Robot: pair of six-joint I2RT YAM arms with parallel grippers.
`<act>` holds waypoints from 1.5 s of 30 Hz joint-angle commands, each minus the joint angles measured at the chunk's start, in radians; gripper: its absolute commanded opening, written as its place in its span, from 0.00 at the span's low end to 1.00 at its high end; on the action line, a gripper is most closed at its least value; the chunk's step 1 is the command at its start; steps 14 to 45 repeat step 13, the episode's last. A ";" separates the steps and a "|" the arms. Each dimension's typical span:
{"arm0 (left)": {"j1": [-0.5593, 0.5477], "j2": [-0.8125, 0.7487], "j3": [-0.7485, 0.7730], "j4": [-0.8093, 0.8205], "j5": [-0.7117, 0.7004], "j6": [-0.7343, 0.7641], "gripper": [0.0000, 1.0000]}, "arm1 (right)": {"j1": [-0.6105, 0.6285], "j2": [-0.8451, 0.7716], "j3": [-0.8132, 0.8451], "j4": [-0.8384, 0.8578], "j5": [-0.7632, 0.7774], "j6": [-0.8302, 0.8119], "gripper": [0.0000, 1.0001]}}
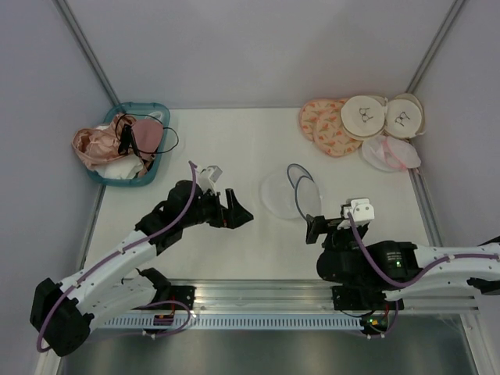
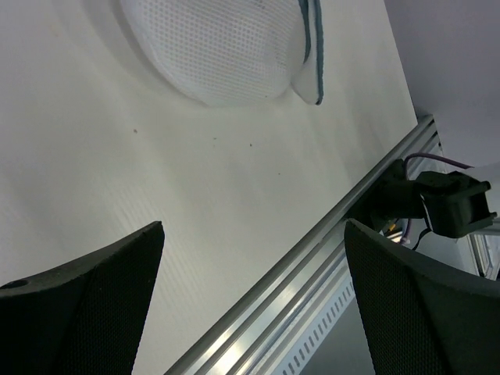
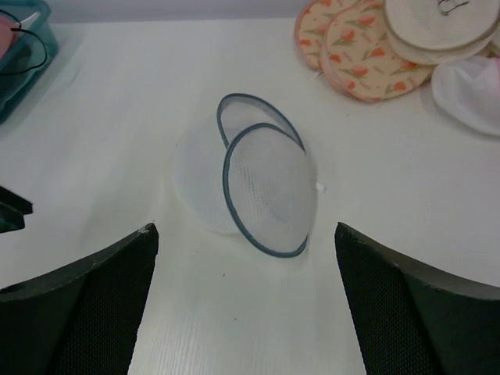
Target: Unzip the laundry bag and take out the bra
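**Both pincers released, mesh bag lying between them**

From my station I see the translucent white mesh laundry bag [image 1: 283,194] with its dark blue-grey rim lying on its side near the middle of the white table [image 1: 219,141]. In the right wrist view, two blue-grey hoops show on it – they meet at the upper right and splay apart toward the left.

The left gripper [image 1: 241,212] hangs just left of the bag, not touching it. Its jaws stand wide apart with only bare table between them. The right gripper [image 1: 316,228] sits near the bag's front right, also spread wide and holding nothing.

At the far left corner stands a teal plastic basket [image 1: 107,176] filled with pink fabric and a black strap. At the far right lie peach patterned round pouches [image 1: 324,126], two cream round pouches with black marks [image 1: 367,116], and a white pouch with pink trim [image 1: 389,153] – all well apart from the bag.
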 commanded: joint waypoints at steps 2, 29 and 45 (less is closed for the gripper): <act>-0.045 0.084 0.067 0.125 0.026 0.046 1.00 | 0.004 -0.167 -0.132 0.386 -0.180 -0.312 0.98; -0.155 0.126 0.054 0.194 -0.072 0.072 1.00 | 0.006 -0.129 -0.156 0.318 -0.181 -0.202 0.98; -0.155 0.126 0.054 0.194 -0.072 0.072 1.00 | 0.006 -0.129 -0.156 0.318 -0.181 -0.202 0.98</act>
